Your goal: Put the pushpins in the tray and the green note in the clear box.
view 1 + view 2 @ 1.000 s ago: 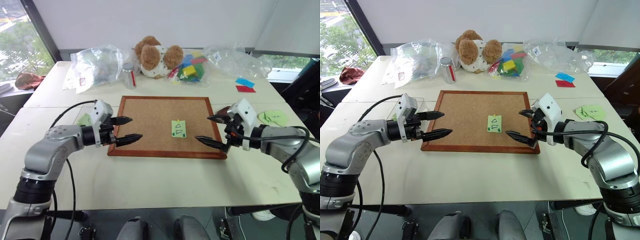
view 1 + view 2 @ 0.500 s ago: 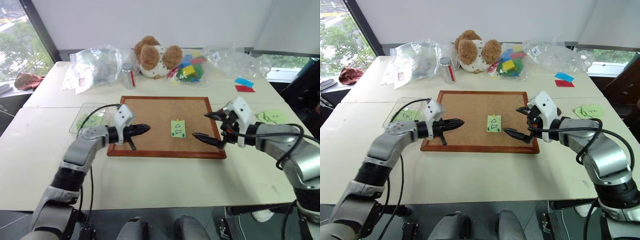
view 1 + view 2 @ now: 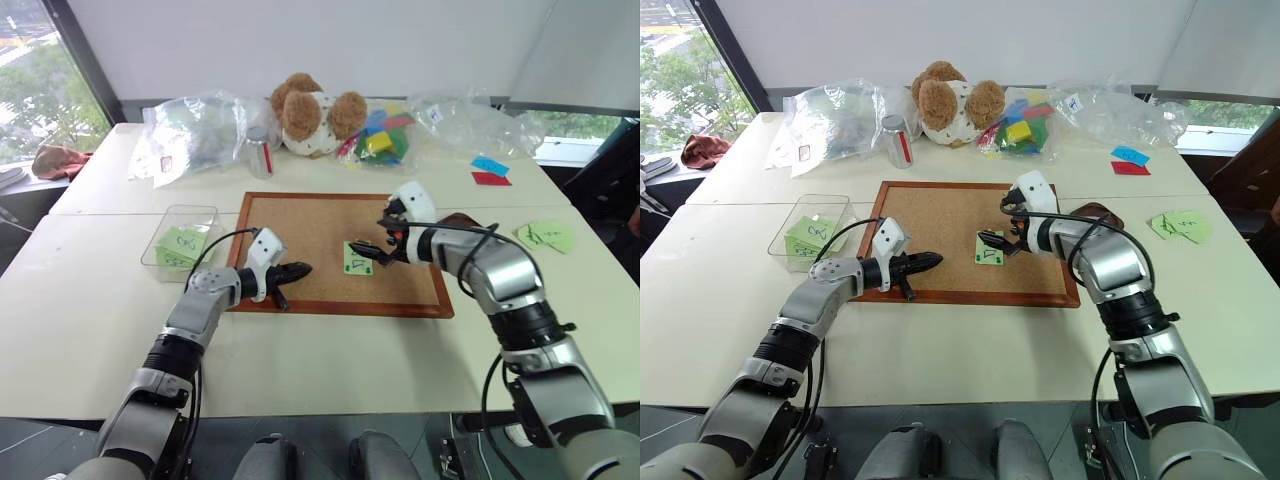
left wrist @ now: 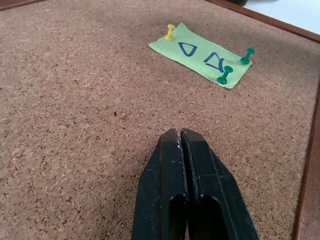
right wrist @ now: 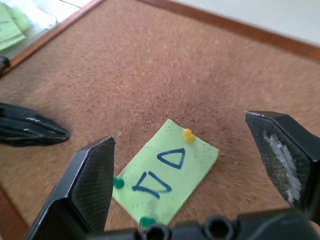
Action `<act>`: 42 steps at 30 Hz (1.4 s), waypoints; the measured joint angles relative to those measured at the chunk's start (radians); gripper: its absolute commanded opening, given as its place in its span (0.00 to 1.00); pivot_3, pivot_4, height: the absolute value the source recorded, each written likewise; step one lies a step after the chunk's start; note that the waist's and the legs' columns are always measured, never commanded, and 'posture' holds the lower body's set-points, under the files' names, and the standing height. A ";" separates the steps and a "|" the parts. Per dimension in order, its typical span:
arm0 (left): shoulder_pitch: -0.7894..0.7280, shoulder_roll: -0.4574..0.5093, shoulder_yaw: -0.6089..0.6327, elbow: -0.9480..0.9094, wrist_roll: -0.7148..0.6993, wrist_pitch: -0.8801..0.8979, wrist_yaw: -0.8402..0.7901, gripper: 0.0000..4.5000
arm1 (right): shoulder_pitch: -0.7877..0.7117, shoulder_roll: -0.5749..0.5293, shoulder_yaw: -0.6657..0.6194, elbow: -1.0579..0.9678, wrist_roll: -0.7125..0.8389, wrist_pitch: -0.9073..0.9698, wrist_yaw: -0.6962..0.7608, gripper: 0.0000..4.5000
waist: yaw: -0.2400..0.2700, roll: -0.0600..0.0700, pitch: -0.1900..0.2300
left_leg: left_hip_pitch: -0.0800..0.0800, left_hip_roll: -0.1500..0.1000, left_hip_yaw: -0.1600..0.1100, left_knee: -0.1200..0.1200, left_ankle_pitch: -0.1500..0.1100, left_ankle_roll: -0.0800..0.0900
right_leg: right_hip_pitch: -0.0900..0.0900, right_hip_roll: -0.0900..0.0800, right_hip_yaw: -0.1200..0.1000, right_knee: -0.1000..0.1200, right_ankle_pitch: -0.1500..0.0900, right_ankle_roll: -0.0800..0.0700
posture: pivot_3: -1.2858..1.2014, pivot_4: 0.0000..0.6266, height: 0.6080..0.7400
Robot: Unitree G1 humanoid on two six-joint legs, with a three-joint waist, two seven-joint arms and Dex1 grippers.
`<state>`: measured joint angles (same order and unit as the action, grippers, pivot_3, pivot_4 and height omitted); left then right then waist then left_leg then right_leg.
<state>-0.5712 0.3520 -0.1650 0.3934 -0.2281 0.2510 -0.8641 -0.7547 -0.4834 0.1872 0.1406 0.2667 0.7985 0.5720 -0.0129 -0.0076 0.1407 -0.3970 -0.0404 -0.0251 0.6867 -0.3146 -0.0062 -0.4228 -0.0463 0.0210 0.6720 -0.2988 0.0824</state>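
Observation:
The green note [image 3: 357, 258] with its triangle marks lies near the middle of the cork board [image 3: 320, 225]. A yellow pushpin [image 4: 170, 31] and two green pushpins [image 4: 246, 55] hold it there. My right gripper [image 3: 375, 238] hovers open just above the note, one finger on each side of it. My left gripper [image 3: 300, 270] is shut and empty, low over the board's left part and pointing at the note. The clear box [image 3: 205, 215] stands left of the board with pale-green notes inside. The dark tray [image 3: 1105, 212] peeks out behind my right arm.
A teddy bear [image 3: 310, 110], a can [image 3: 260, 152], clear plastic bags [image 3: 190, 130] and a bag of coloured blocks [image 3: 380, 135] line the table's far side. Green notes [image 3: 547, 235] and blue and red papers [image 3: 488, 170] lie at the right.
My left gripper has shut and sunk toward the board's left part. My right gripper, still open, has swung left across the board to the note.

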 measured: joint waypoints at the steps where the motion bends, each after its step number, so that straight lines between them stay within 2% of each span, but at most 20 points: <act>1: 0.000 0.000 0.000 0.001 0.001 -0.001 0.001 0.00 | -0.007 0.012 0.003 0.031 -0.013 -0.018 0.002 0.81 | 0.000 0.000 0.000 | 0.000 0.000 0.000 0.000 0.000 0.000 | 0.000 0.000 0.000 0.000 0.000 0.000 | 0.52 0.24 1.00; 4: 0.008 0.001 0.005 -0.005 0.002 -0.002 0.004 0.00 | -0.020 0.051 0.006 0.112 -0.040 -0.065 0.003 0.48 | -0.003 0.000 0.000 | 0.002 0.000 0.000 0.000 0.000 0.000 | 0.000 0.000 0.000 0.003 0.000 0.000 | 0.52 0.24 1.00; 15: 0.046 0.003 0.021 -0.055 0.010 0.010 0.027 0.00 | -0.076 0.133 0.002 0.357 -0.111 -0.204 0.015 0.48 | -0.009 0.000 0.000 | 0.005 0.000 0.000 -0.001 0.000 -0.001 | -0.001 0.000 0.000 0.009 0.000 0.000 | 0.52 0.24 1.00; 18: 0.047 0.003 0.022 -0.061 0.011 0.019 0.031 0.00 | -0.087 0.143 -0.002 0.393 -0.124 -0.230 0.021 0.27 | -0.010 0.000 0.000 | 0.005 0.000 0.000 -0.001 0.001 -0.001 | -0.001 0.000 0.000 0.009 0.000 0.000 | 0.52 0.24 1.00; 19: 0.047 0.003 0.022 -0.062 0.011 0.021 0.032 0.00 | -0.091 0.144 -0.003 0.402 -0.127 -0.238 0.024 0.19 | -0.010 0.000 0.000 | 0.005 0.000 0.000 -0.001 0.001 -0.001 | -0.001 0.000 0.000 0.009 0.000 0.000 | 0.52 0.24 1.00; 20: 0.047 0.003 0.022 -0.062 0.012 0.021 0.033 0.00 | -0.092 0.145 -0.004 0.405 -0.128 -0.241 0.028 0.06 | -0.010 0.000 0.000 | 0.005 0.000 0.000 -0.001 0.001 -0.001 | -0.001 0.000 0.000 0.009 0.000 0.000 | 0.52 0.24 1.00; 21: 0.047 0.003 0.022 -0.062 0.012 0.022 0.034 0.00 | -0.092 0.151 -0.004 0.407 -0.128 -0.244 0.034 0.02 | -0.010 0.000 0.000 | 0.005 0.000 0.000 -0.001 0.001 -0.001 | -0.001 0.000 0.000 0.009 0.000 0.000 | 0.52 0.24 1.00; 27: 0.047 0.003 0.022 -0.063 0.016 0.020 0.038 0.00 | -0.094 0.151 -0.007 0.395 -0.136 -0.234 0.042 0.02 | -0.009 0.000 0.000 | 0.005 0.000 0.000 -0.001 0.001 -0.001 | -0.001 0.000 0.001 0.009 0.000 0.000 | 0.52 0.24 1.00; 31: 0.047 0.003 0.017 -0.061 0.024 0.014 0.037 0.00 | -0.084 0.120 -0.019 0.270 -0.127 -0.174 0.050 0.02 | -0.008 0.000 0.000 | 0.005 0.000 0.000 -0.002 0.001 -0.001 | -0.001 0.000 0.001 0.009 0.000 0.000 | 0.52 0.24 1.00; 36: 0.046 0.003 0.013 -0.050 0.031 0.002 0.036 0.00 | -0.082 0.031 -0.136 0.043 -0.092 -0.048 0.022 0.02 | -0.005 0.000 0.000 | 0.005 0.000 0.000 -0.002 0.000 0.000 | -0.001 0.000 0.001 0.009 0.000 0.000 | 0.52 0.24 1.00; 42: 0.044 0.000 0.011 -0.040 0.040 -0.004 0.029 0.00 | -0.063 -0.035 -0.240 0.004 -0.077 0.001 -0.032 0.02 | -0.005 0.000 -0.001 | 0.005 0.000 0.000 -0.002 -0.002 0.003 | -0.001 0.000 0.001 0.009 0.000 0.000 | 0.52 0.24 1.00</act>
<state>-0.5274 0.3520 -0.1538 0.3536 -0.1879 0.2469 -0.8352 -0.8177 -0.5180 -0.0529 0.1443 0.1900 0.7992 0.5404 -0.0176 -0.0072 0.1401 -0.3918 -0.0404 -0.0247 0.6846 -0.3165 -0.0029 -0.4235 -0.0467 0.0222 0.6806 -0.2989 0.0822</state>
